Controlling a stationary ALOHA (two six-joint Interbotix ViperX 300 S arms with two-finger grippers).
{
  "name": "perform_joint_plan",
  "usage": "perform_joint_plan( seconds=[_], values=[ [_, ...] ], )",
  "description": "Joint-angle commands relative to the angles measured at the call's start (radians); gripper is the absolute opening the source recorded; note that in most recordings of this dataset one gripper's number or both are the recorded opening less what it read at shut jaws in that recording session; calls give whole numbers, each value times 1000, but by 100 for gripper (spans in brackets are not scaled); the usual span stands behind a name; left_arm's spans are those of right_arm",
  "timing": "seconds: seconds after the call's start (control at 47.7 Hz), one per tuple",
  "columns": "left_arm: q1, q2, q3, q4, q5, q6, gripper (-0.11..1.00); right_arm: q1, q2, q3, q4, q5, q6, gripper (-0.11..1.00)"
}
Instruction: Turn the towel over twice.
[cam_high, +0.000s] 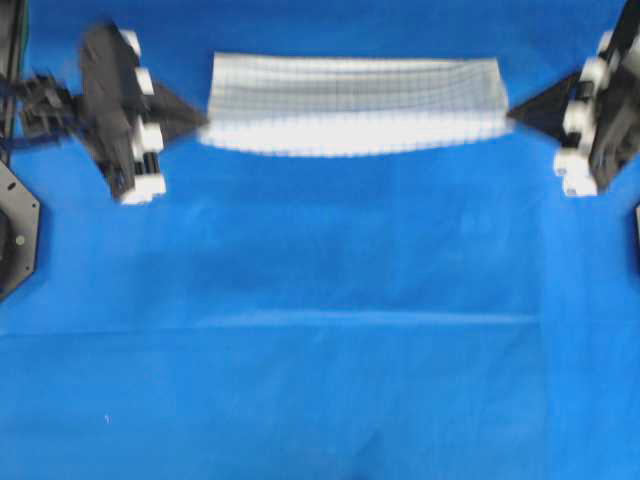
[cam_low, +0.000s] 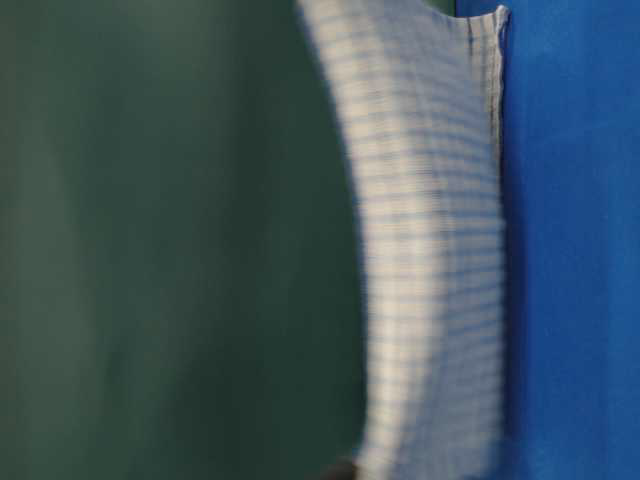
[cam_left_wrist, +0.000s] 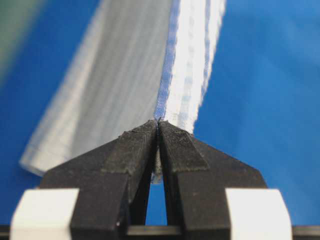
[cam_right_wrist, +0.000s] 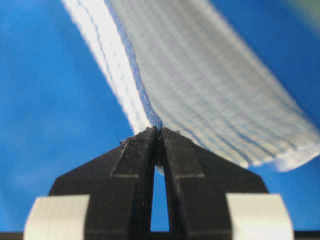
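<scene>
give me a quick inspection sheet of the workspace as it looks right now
surface: plain blue cloth covering the table, faint creases
job's things: towel, striped white, stretched between both grippers, hanging down to the table
clutter: nothing seen
grippers: left gripper shut on one end of the towel; right gripper shut on the other end
cables: dark bundle behind the left arm
surroundings: green backdrop, blurred

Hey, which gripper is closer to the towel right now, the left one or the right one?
Neither: both touch it. The left gripper is shut on one end of the towel, and the right gripper is shut on the opposite end, with the towel stretched between them above the blue cloth.
</scene>
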Motion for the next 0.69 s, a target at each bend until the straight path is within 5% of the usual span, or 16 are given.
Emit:
perform_joint_plan(
  seconds=[0.0,0.314,0.67],
  values=[
    [-89,61,12,-6,-28,-20,2,75,28,31,58,-51,0,5],
    [-322,284,20,-6,-140,-196,2,365,238,112,258,-221,2,6],
    [-488,330,25,-6,-152,-318,2,561,390,77,367,-308,0,6]
  ],
)
